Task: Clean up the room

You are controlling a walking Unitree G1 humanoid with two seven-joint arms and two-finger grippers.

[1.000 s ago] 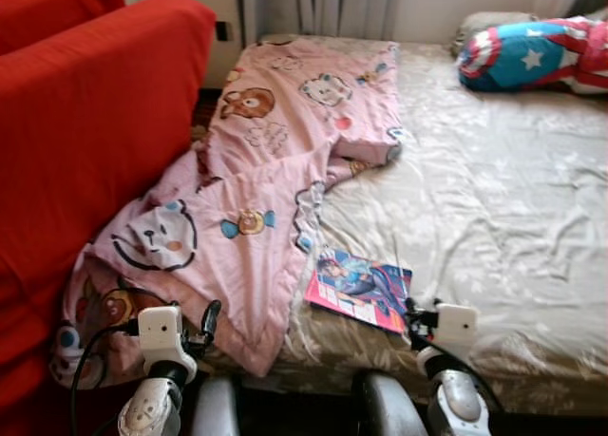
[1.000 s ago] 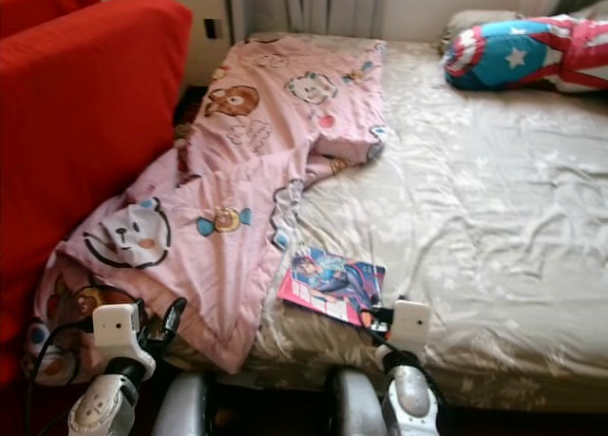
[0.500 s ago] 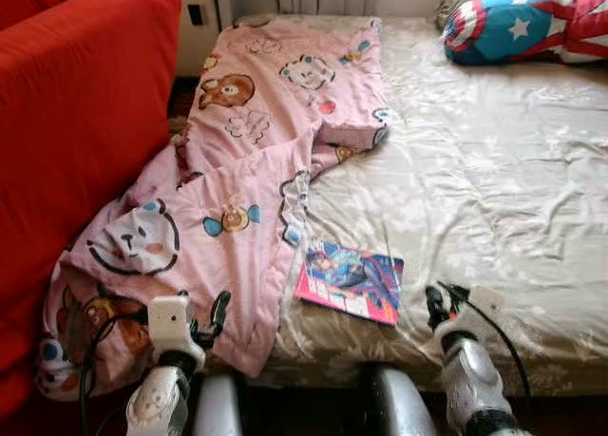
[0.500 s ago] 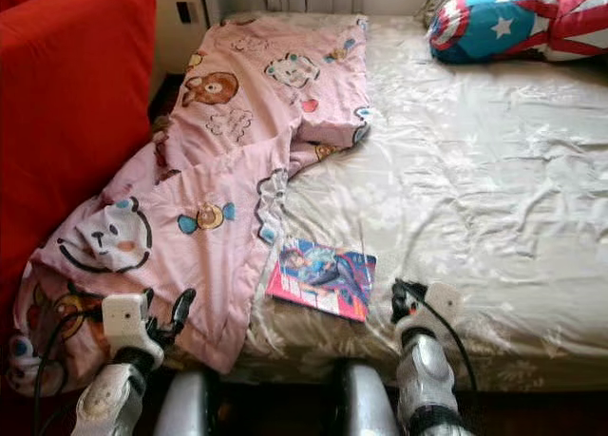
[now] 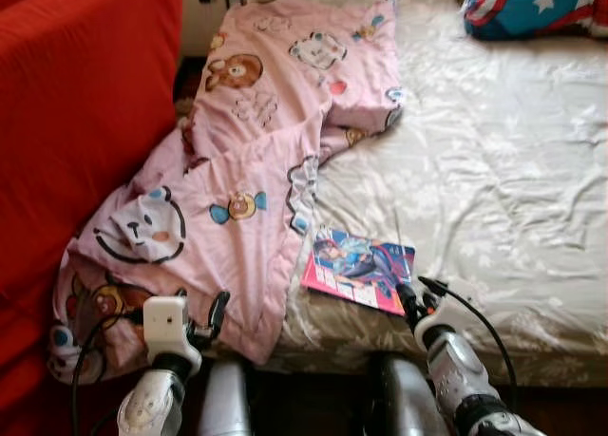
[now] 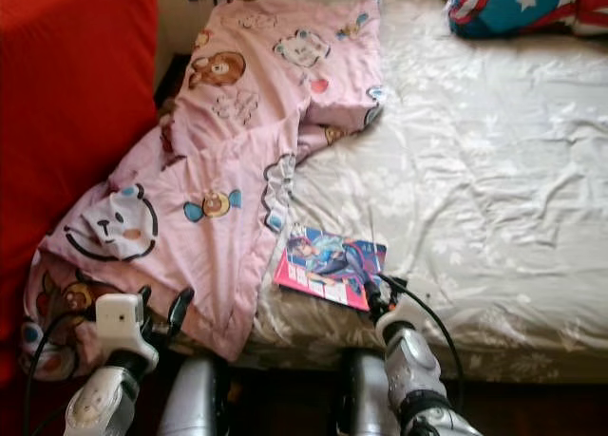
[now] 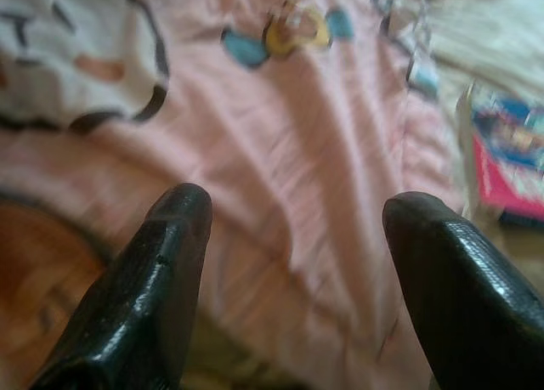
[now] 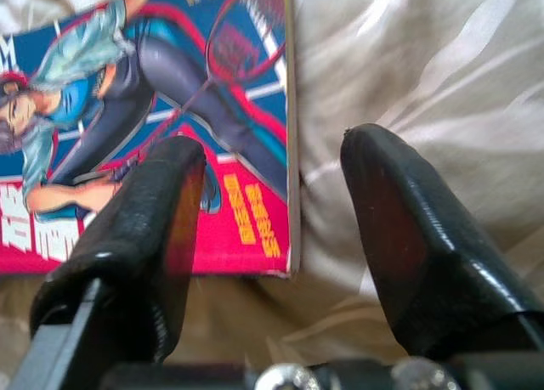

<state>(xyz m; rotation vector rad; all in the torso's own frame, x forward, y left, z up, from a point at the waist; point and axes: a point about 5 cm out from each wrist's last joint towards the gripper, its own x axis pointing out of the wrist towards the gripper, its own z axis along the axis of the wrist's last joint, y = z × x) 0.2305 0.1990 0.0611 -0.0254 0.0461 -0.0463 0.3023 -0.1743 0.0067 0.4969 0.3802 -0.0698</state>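
Observation:
A colourful magazine (image 5: 359, 270) lies flat on the beige bed sheet (image 5: 494, 180), near the front edge. My right gripper (image 5: 410, 299) is at its near right corner, open. In the right wrist view the right gripper (image 8: 272, 195) straddles the magazine (image 8: 127, 84) edge, one finger over the cover, the other over the sheet. A pink cartoon blanket (image 5: 256, 161) hangs off the bed's left side. My left gripper (image 5: 214, 314) hovers open by its lower hem, with the blanket (image 7: 280, 152) below its fingers.
A red sofa (image 5: 76, 113) stands close on the left, with the blanket draped into the gap. A star-patterned pillow (image 5: 532, 4) lies at the far right of the bed. The sheet to the right of the magazine is bare and wrinkled.
My right gripper has turned and lowered to the magazine's near right corner. The view has tipped down toward the bed. The left gripper has hardly moved.

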